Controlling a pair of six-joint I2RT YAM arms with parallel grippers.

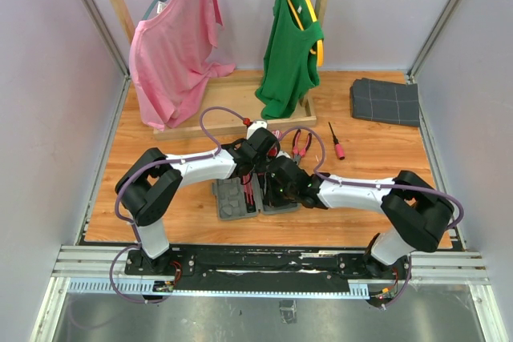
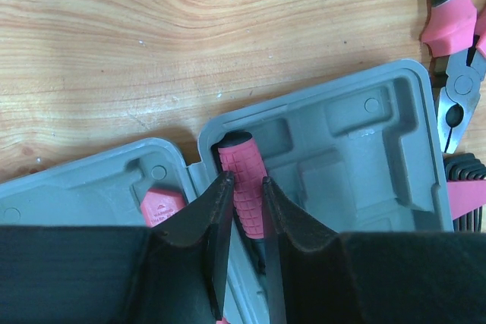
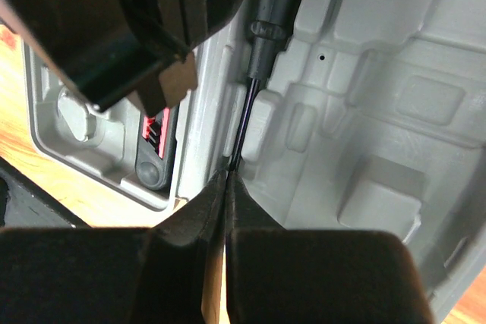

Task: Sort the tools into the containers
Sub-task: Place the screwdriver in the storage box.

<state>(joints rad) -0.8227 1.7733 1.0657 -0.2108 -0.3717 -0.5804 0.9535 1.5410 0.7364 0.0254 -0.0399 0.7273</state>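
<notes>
Pink screwdriver [image 2: 241, 180] in open grey case [image 2: 395, 138]

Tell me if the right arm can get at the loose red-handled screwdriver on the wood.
Probably yes: that screwdriver lies uncovered on that arm's side, but its jaws must first release the pink-handled tool in the grey plastic case.

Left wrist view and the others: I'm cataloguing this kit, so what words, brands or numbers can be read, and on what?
Red piece in the grey case: a line of small print, too blurred to read.
Pink-handled screwdriver, pliers: no marking visible.
No readable text elsewhere in any view.
</notes>
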